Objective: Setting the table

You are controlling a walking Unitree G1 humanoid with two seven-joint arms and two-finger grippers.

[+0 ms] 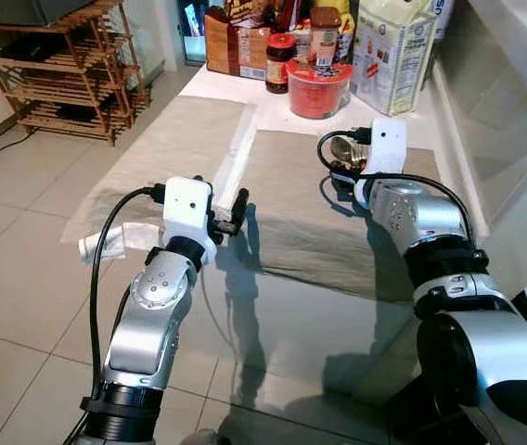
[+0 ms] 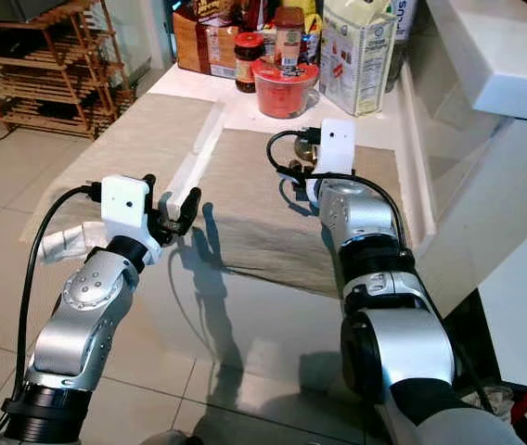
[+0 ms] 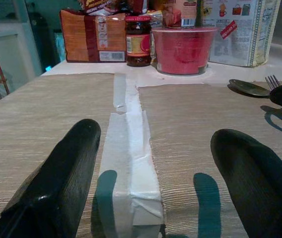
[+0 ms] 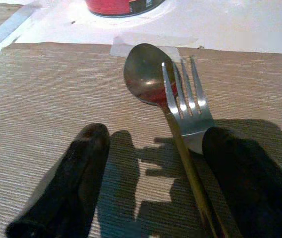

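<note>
Broadly, a white table (image 1: 273, 111) carries two beige woven placemats side by side; the left placemat (image 1: 166, 148) lies at about ten o'clock from the scene's middle, the right placemat (image 1: 305, 209) at about one o'clock, and a strip of white tape (image 3: 131, 163) runs along the seam between them. Behind the mats, toward twelve o'clock, groceries crowd the far edge: a tall white carton (image 1: 393, 56), a brown box (image 1: 236, 42), a red tub (image 1: 319, 88) and a dark jar with a red lid (image 1: 280, 63); a wooden rack (image 1: 64, 69) stands on the tiled floor at ten o'clock.

The left gripper (image 1: 229, 215) hangs low over the near end of the tape seam, its two black fingers (image 3: 64, 183) spread wide with nothing between them; the tape strip lies on the mat beneath the gap.

The right gripper (image 4: 173, 181) sits over the far part of the right placemat, at about one o'clock, its fingers apart; the handles of a fork (image 4: 188, 106) and a spoon (image 4: 143, 74) run into the gap between the fingers, close to one finger, and I cannot tell whether that finger touches them. The fork rests partly across the spoon's bowl, tines pointing toward the red tub; both lie on the mat just short of its far edge.
</note>
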